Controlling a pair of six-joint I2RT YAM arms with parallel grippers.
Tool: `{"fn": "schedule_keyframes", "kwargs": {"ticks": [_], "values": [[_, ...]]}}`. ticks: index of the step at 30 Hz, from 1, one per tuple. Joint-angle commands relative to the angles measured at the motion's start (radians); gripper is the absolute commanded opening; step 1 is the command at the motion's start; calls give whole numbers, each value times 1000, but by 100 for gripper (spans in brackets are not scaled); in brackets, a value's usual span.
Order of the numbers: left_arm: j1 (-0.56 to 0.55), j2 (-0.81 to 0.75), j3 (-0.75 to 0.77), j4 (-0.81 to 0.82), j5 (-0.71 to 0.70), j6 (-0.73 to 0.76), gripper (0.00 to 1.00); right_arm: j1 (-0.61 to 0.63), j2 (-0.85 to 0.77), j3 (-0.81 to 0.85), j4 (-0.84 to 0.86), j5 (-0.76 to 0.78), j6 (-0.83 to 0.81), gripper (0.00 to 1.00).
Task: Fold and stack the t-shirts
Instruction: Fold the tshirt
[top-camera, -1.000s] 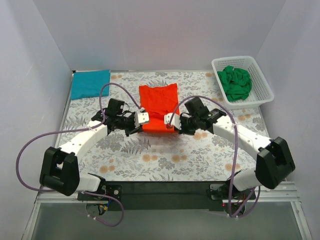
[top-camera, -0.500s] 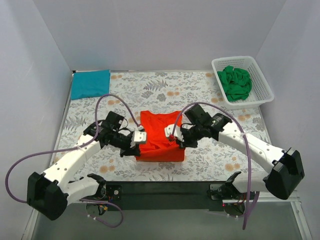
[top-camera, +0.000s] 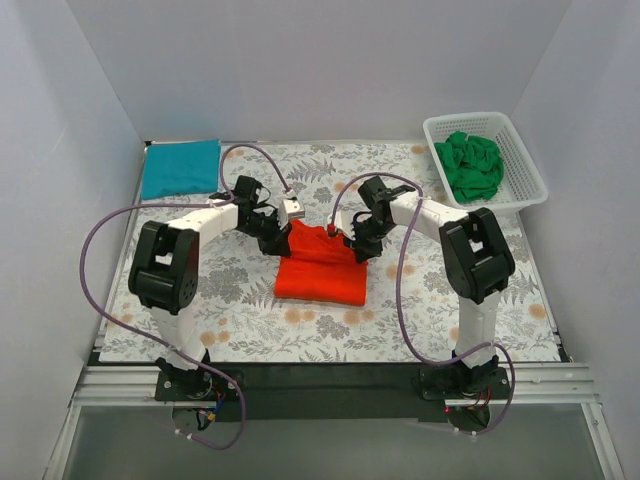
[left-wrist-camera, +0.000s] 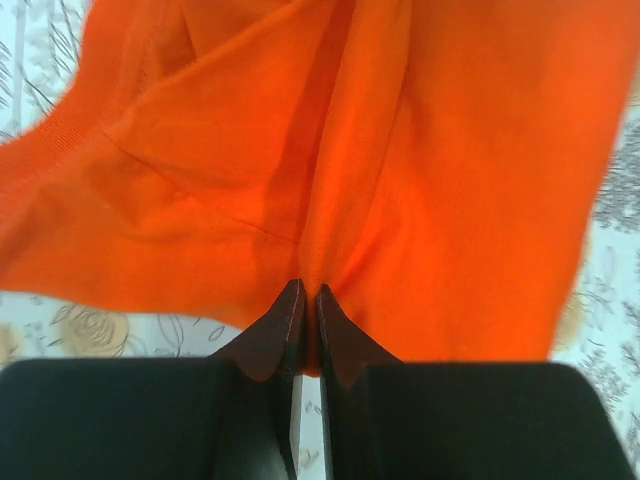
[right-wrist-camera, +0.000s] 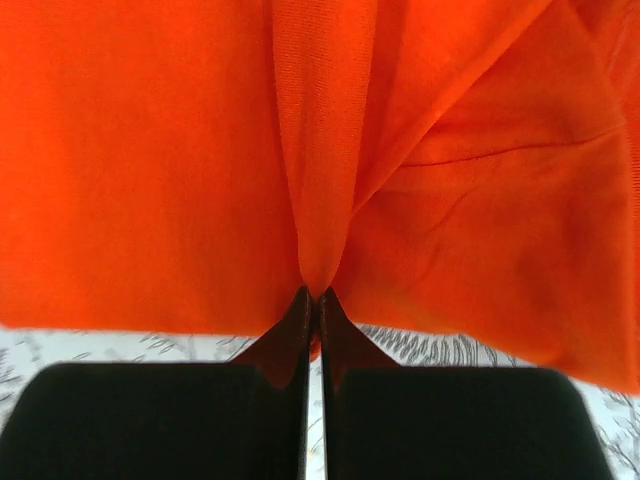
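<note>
The orange-red t-shirt lies partly folded in the middle of the floral cloth. My left gripper is shut on its far left edge, a pinch of orange fabric bunching between the fingertips of the left gripper. My right gripper is shut on the far right edge, where the orange cloth rises in a ridge from the tips of the right gripper. A folded teal t-shirt lies at the far left corner. A crumpled green t-shirt sits in the basket.
The white lattice basket stands at the far right corner. The floral grey cloth covers the table, with white walls on three sides. Purple cables loop over both arms.
The orange t-shirt has been dragged toward the near edge of the table. Both grippers stayed shut on it and now sit at its left and right sides, with both arms raised at the elbow.
</note>
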Motion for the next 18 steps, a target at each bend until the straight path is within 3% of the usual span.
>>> {"fn": "schedule_keyframes", "kwargs": {"ticks": [1,8,14,18], "values": [[3,42,26,107,-27,-53,1,-22,53,77,15,15,-12,1],[0,-28,-166,168,-64,-22,2,-1,7,-45,39,-30,85,1],[-52,-255,-380,165,-44,-31,2,88,-197,-330,127,-68,262,1],[-109,-395,-497,163,-54,-61,2,120,-304,-433,136,-135,410,1]]}}
